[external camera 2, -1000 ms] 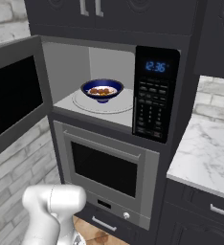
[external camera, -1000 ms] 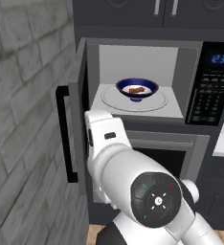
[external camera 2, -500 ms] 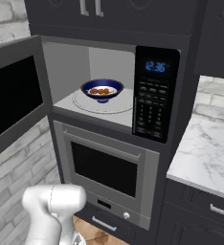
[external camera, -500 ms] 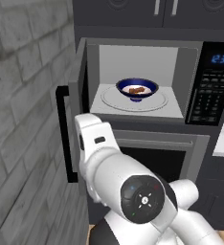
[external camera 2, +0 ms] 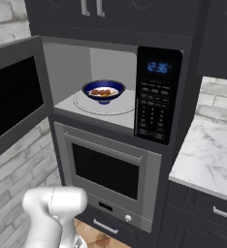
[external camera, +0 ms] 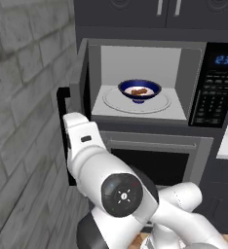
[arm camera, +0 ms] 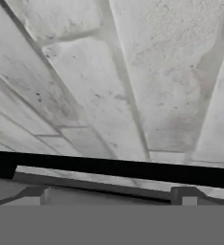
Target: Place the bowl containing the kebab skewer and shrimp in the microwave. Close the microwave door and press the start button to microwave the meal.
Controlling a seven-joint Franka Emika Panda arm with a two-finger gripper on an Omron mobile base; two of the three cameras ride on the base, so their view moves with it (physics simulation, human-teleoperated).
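1. A grey brick wall fills the left side; in the hand view its mortar lines run just beyond the finger tips.
2. Dark cabinets with bar handles sit overhead.
3. A built-in oven stands low.
4. A marble counter lies right, over a dark drawer.
5. Wood floor shows below.

My left base camera looks forward over the arm into the open microwave from its left; my right one faces the same cavity from the right. Both share the bowl inside. The hand camera sits close against what seems a brick wall.
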